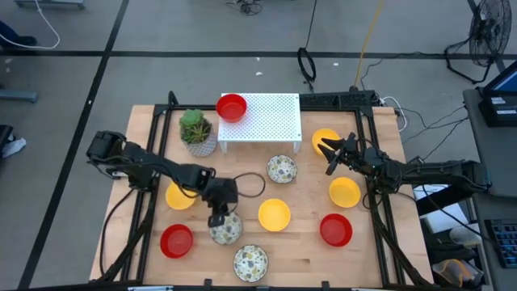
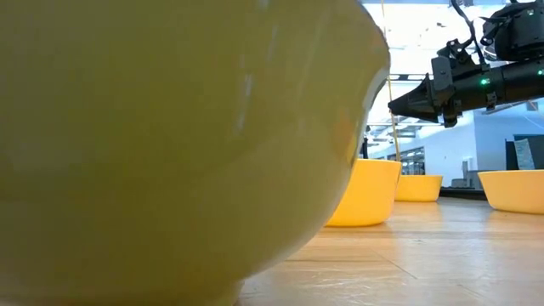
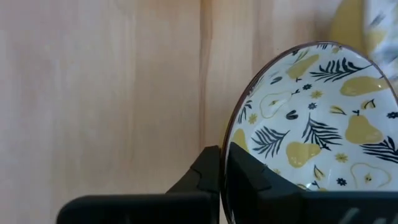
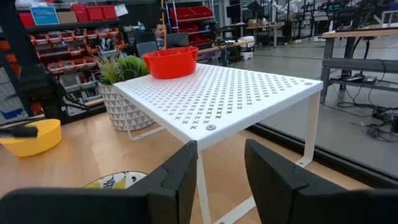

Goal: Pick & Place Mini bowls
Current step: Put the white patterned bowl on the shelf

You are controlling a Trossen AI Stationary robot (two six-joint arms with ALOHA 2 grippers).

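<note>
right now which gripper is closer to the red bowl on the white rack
Right. The right gripper hangs just past the rack's far end from the red bowl; the left gripper is down by a patterned bowl.

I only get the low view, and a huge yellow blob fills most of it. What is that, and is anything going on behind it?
Observer: That is the yellow outside of a pear-patterned bowl close to the camera. Out of your sight, the left tool grips the rim of a pear-patterned bowl and is lifting it off the table.
Visitor: And the dark arm at my upper right?
Observer: That is the right tool. It is open and empty, and it faces a white rack.
Visitor: Is anything on that rack?
Observer: One red bowl sits at a corner of it, beside a potted plant.
</note>
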